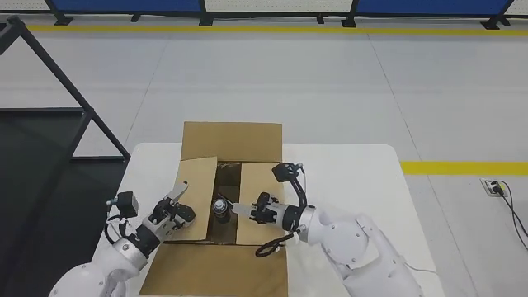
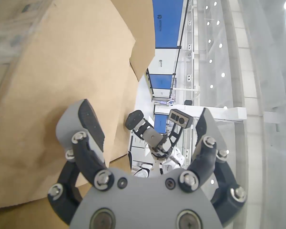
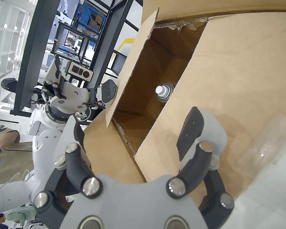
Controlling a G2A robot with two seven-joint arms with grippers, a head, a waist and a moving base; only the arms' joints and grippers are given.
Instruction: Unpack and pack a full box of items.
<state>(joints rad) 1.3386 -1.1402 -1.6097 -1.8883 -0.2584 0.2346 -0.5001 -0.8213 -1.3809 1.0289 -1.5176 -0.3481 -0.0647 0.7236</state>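
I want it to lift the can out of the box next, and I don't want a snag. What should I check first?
1. Box flaps folded open: not ok. The left and right flaps lie inward, leaving only a narrow gap.
2. Can standing upright, cap up: ok.
3. Right gripper open and empty: ok.
4. Left gripper open and empty: ok.
5. Right gripper lined up over the can: not ok. It is over the right flap, off to the side of the can.
6. Other things crowding the can inside the box: cannot tell, because the flaps hide much of the inside.
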